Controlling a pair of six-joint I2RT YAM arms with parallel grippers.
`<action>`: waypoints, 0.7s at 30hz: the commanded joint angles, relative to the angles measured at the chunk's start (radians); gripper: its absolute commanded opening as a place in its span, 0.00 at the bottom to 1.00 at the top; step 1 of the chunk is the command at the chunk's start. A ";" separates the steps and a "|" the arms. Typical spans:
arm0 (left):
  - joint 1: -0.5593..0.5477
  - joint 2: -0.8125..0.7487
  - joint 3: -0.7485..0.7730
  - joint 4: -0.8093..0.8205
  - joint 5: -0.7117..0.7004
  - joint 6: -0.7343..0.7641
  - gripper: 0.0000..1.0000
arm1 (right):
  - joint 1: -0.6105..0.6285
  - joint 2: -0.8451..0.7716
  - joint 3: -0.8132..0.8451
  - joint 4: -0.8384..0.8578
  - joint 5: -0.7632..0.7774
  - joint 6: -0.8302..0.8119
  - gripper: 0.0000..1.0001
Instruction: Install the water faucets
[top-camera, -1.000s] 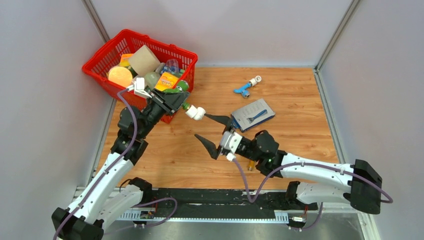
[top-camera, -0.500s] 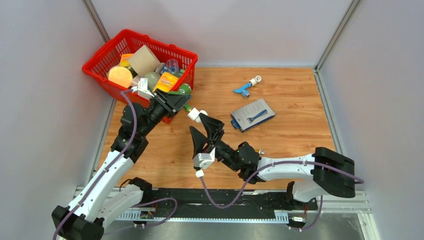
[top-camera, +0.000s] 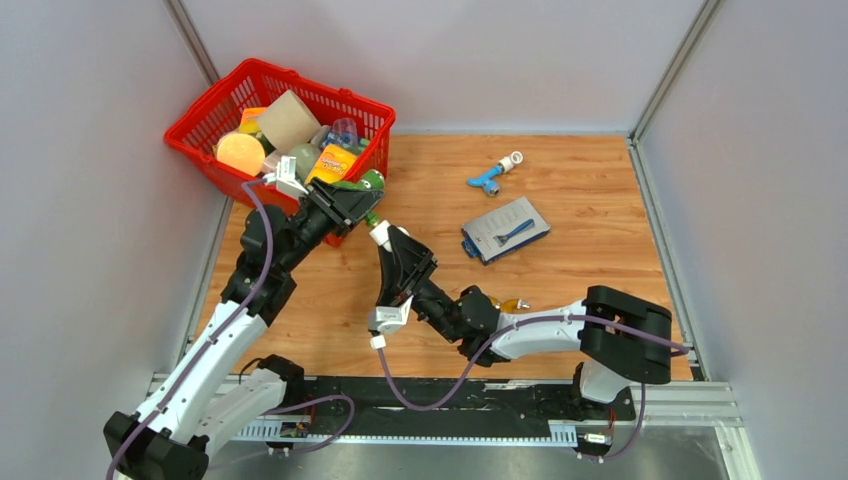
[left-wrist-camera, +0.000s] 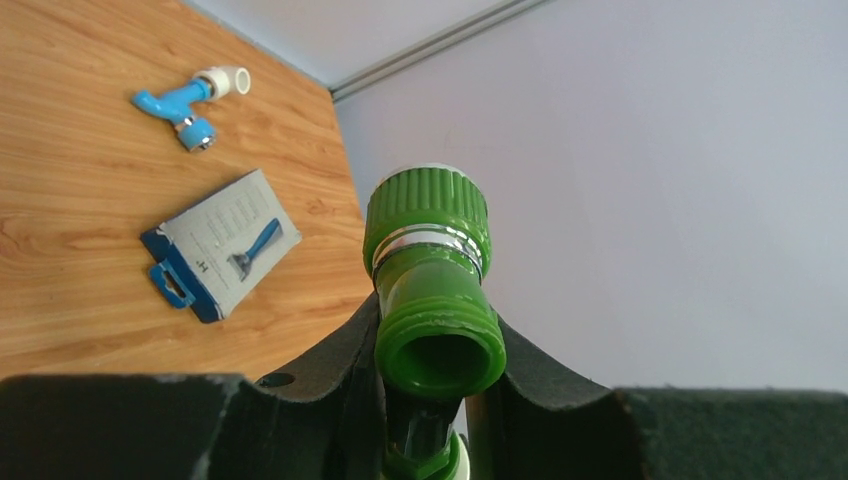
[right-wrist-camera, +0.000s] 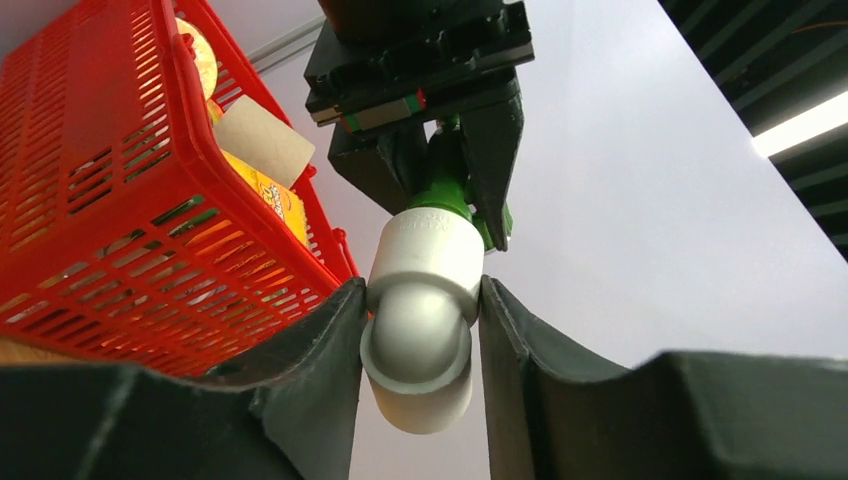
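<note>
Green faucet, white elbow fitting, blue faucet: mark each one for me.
green faucet (left-wrist-camera: 433, 290), left wrist view, on its body just below the metal band
white elbow fitting (right-wrist-camera: 419, 322), right wrist view, on the outside of its bend
blue faucet (top-camera: 488, 179), top external view, on its blue body

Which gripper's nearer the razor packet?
Right. The right gripper, pinching the white elbow, sits left of the razor packet; left gripper is farther left, by the red basket.
</note>
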 joint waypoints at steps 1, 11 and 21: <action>-0.002 -0.023 0.034 0.103 0.068 -0.034 0.00 | 0.002 0.001 0.050 0.206 0.020 0.049 0.36; -0.002 -0.060 -0.112 0.471 0.076 -0.093 0.00 | -0.043 -0.219 0.077 -0.094 -0.021 0.705 0.00; -0.065 -0.022 -0.221 0.881 0.078 -0.016 0.00 | -0.355 -0.352 0.085 -0.281 -0.406 1.861 0.00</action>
